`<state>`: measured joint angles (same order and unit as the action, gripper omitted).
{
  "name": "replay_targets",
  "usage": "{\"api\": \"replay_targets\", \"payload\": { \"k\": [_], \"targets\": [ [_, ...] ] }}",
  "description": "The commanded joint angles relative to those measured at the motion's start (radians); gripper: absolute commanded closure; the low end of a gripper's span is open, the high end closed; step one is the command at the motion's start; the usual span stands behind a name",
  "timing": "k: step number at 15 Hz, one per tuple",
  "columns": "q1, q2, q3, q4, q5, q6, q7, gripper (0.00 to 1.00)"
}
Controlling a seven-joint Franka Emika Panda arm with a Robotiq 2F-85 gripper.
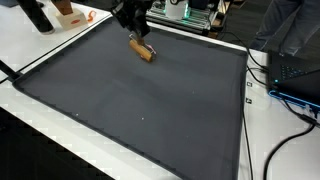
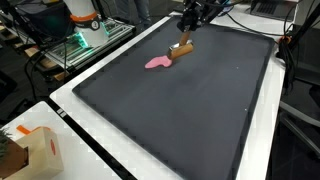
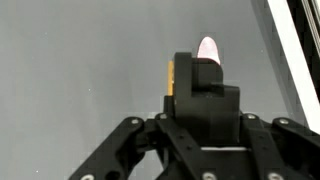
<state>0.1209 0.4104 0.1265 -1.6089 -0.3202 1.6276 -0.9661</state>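
The wooden piece (image 1: 144, 51) is held above the black mat (image 1: 140, 110), in the upper middle of the frame in both exterior views, directly beneath the gripper (image 1: 133, 33). In an exterior view a pink shape (image 2: 157, 63) lies just down and left of the wooden piece (image 2: 181, 47), touching it or nearly so; I cannot tell whether the two are joined.

The arm comes in from the top edge and points steeply down, its gripper (image 2: 185, 36) right at the upper end of the wood. The fingers are clamped on it. In the wrist view the gripper (image 3: 200, 80) fills the lower middle of the frame and hides most of what is under it. Only a pink tip (image 3: 207, 46) shows above it and a thin brown edge (image 3: 171, 78) on its left.

The wood is short, rounded and light brown, held slantwise. The mat covers most of a white table (image 1: 60, 122).
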Motion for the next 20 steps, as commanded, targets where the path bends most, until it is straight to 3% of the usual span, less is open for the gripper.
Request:
{"api": "replay_targets", "payload": {
  "k": [1,3,4,7,20],
  "targets": [
    [-0.002,-0.004,0.008,-0.007,-0.006,-0.002,0.002,0.51],
    [-0.005,-0.012,0.007,-0.017,-0.008,0.001,0.001,0.51],
    [-0.007,-0.013,0.006,-0.018,-0.008,0.002,0.0,0.76],
    [0.044,-0.019,0.023,-0.04,-0.133,-0.01,-0.046,0.76],
    [0.169,-0.045,0.143,-0.203,-0.364,0.059,-0.329,0.76]
  ]
}}
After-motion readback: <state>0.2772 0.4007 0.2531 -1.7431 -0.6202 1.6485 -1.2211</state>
